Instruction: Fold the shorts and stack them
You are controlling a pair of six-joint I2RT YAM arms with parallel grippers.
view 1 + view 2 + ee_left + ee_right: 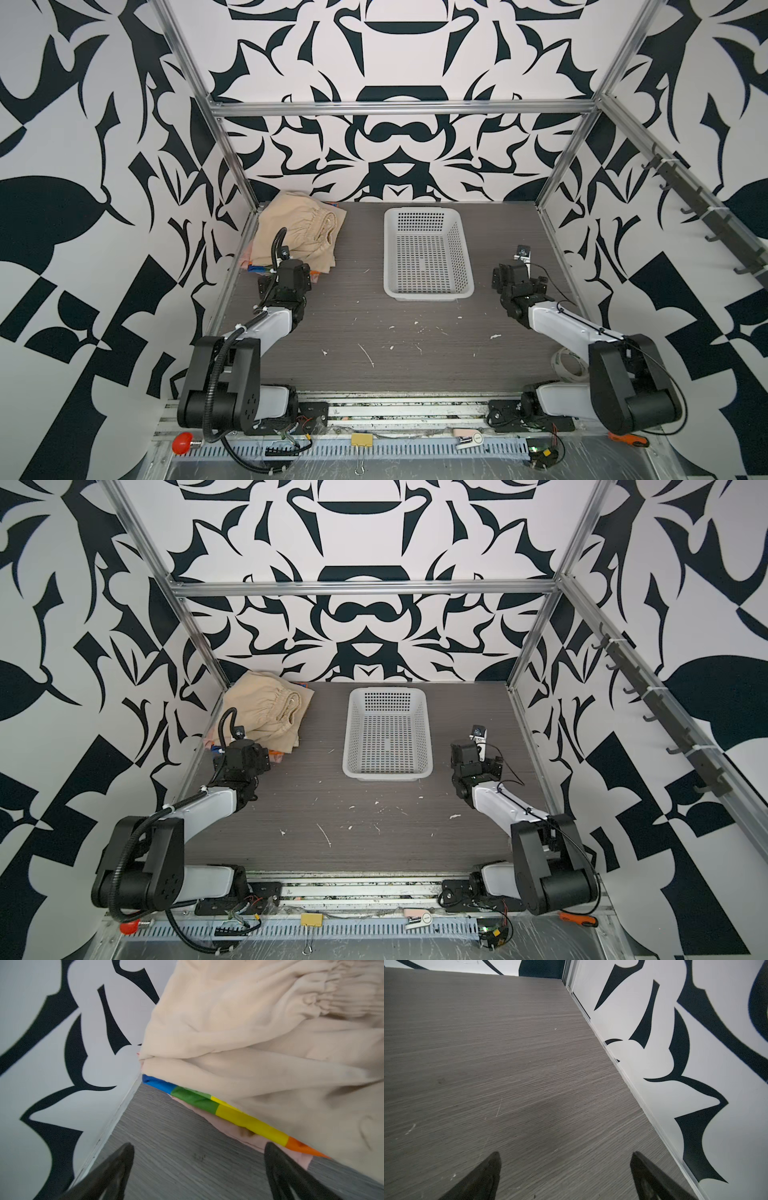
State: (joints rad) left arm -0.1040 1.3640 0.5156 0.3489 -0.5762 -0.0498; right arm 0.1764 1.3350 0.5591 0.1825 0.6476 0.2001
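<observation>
The shorts lie in a pile in the back left corner of the table. The beige pair is on top, gathered waist up. In the left wrist view the beige cloth covers a rainbow-striped pair, and a pink pair peeks out at the bottom. My left gripper is open, low over bare table at the pile's near edge, with one fingertip beside the pink hem. My right gripper is open and empty over bare table near the right wall.
A white perforated basket stands empty at the back middle of the table. Patterned walls and metal frame posts close in the left, right and back sides. A tape roll lies by the right arm's base.
</observation>
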